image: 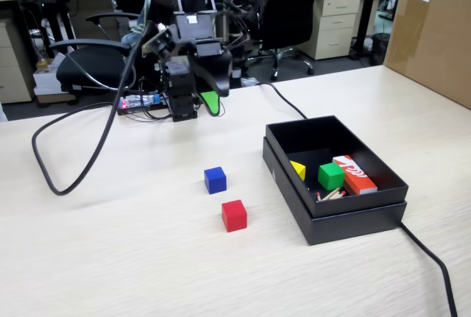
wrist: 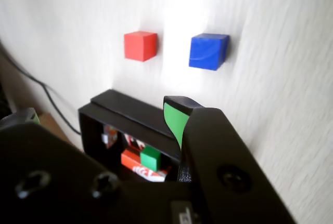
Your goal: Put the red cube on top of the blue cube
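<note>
We found the red cube [image: 234, 215] on the bare tabletop [image: 132, 251] at lower centre of the fixed view, just beside the blue cube [image: 215, 179] and apart from it. The fingers [image: 210, 101] hung well above and behind both; both green-padded tips showed, spread wide apart, so we could tell they were open. The black box [image: 353, 218] at right held a green cube [image: 330, 176], a yellow piece [image: 298, 170] and an orange-red box [image: 354, 173].

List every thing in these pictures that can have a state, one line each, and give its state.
red cube: flat on the table, nothing touching it, apart from the blue one.
blue cube: flat on the table, nothing on top.
black box: open, no lid on.
green cube: inside the box.
orange-red box: inside the box, lying flat.
hand: raised, empty; open.
</note>
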Controlling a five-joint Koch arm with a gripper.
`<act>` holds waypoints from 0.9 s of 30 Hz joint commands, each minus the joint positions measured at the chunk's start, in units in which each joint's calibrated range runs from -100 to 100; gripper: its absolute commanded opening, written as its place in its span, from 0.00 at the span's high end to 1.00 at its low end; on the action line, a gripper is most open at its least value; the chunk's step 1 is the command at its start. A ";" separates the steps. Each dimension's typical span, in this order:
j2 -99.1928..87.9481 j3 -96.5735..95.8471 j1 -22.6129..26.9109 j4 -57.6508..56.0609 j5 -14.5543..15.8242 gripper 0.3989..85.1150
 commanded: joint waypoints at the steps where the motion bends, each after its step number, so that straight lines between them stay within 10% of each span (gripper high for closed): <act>1: 6.60 8.65 -0.34 -0.66 -0.10 0.47; 27: 52.04 31.59 -0.88 -0.66 0.83 0.48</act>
